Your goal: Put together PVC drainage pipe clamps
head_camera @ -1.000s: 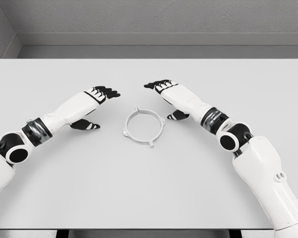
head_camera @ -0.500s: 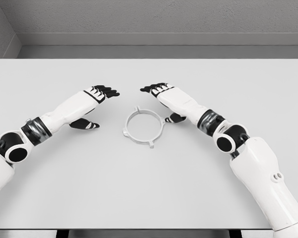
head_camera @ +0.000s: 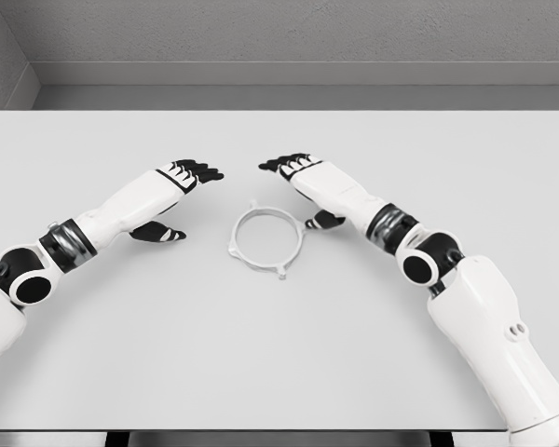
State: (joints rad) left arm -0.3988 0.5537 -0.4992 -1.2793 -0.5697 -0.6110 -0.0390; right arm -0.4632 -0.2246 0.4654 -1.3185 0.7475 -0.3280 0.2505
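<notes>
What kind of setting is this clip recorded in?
Likely a bare simulated test cell, not a real workshop: a plain white table, featureless grey walls, and only a white clamp ring between the left hand and right hand.

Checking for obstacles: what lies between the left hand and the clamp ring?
Only bare table, in the head view; left hand is apart from clamp ring.
</notes>
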